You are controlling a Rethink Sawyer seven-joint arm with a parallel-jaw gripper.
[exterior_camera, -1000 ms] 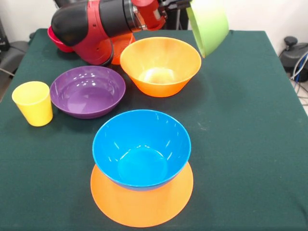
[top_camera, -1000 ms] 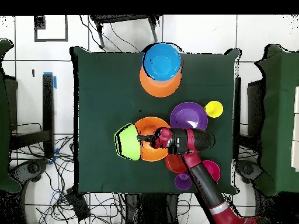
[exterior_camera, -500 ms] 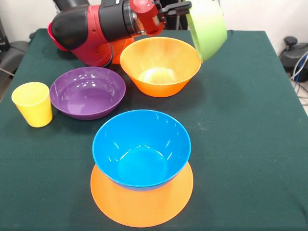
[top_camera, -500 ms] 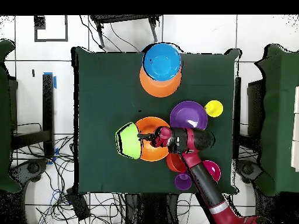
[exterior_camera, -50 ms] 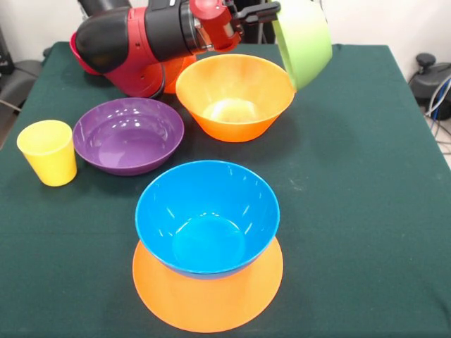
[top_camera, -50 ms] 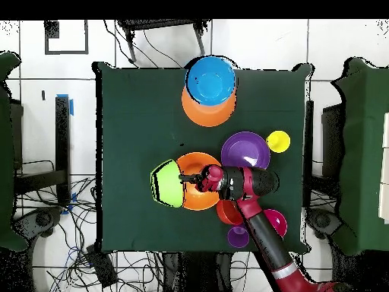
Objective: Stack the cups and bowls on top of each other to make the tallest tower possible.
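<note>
The gripper [exterior_camera, -50 ms: 273, 10] has its jaws pinched on the rim of the green bowl [exterior_camera, -50 ms: 304, 41], which hangs tipped on its side in the air, and I think it must next go to the blue bowl [exterior_camera, -50 ms: 207, 217], far in front of the jaws.
</note>
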